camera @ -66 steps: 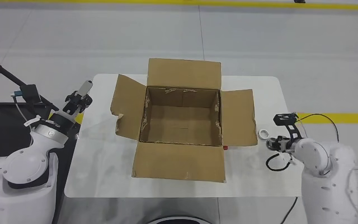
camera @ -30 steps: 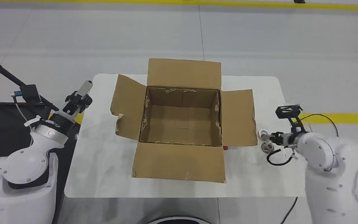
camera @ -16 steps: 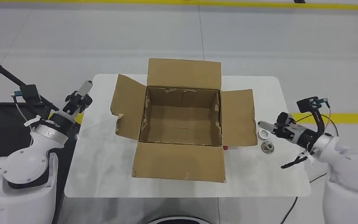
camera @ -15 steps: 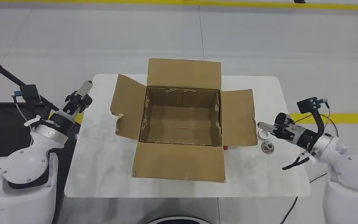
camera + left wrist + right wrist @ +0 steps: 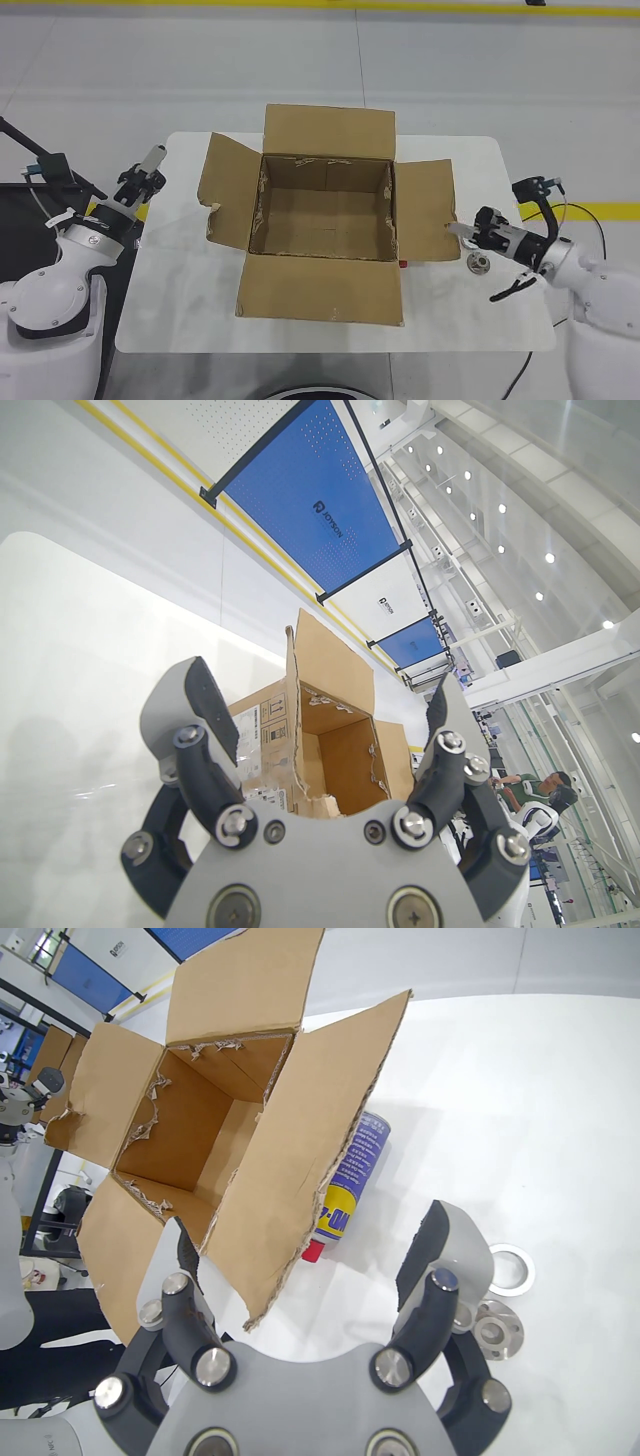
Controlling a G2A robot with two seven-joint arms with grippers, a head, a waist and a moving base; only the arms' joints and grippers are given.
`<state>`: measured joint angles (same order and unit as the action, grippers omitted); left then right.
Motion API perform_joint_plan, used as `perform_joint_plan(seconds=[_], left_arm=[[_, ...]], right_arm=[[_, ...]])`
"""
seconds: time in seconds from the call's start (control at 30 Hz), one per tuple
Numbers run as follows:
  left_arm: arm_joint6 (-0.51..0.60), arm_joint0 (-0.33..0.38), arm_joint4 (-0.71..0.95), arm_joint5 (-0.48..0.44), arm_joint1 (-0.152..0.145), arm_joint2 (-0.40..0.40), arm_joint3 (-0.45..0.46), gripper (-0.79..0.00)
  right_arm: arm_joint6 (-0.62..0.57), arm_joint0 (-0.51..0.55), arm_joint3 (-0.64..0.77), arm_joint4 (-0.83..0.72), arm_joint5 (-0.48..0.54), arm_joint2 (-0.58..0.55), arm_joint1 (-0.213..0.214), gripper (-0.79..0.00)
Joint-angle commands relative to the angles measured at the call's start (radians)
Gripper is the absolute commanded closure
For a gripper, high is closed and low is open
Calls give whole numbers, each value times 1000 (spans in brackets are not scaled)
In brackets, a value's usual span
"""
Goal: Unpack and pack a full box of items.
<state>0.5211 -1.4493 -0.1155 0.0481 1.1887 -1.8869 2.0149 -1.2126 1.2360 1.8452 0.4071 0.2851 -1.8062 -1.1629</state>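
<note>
An open cardboard box stands mid-table with all its flaps spread and a bare cardboard floor inside. My right gripper is open at the outer edge of the box's right flap; that flap's corner sits between its fingers. A blue and yellow spray can with a red cap lies half under that flap. A metal ring and a metal flange rest on the table just beside the right gripper. My left gripper is open and empty, off the table's left side, facing the box.
The white table has free room along its right side and front right. A black stand and cables sit beside the left arm, off the table's left edge.
My right gripper has swung up from over the ring and flange and moved left to the edge of the box's right flap. The left arm has stayed put.
</note>
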Motion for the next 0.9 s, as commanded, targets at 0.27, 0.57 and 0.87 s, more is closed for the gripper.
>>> perform_joint_plan(seconds=[0.27, 0.57, 0.87], left_arm=[[-29, 2, -9, 20, -1, 14, -3, -785], [-29, 2, -9, 20, -1, 14, -3, -785], [-29, 2, -9, 20, -1, 14, -3, -785]], right_arm=[[-29, -61, -66, -21, -4, 85, 18, -785], [-23, -109, -116, -50, 6, 168, 28, -785], [-4, -138, -121, -43, -10, 234, 37, -785]])
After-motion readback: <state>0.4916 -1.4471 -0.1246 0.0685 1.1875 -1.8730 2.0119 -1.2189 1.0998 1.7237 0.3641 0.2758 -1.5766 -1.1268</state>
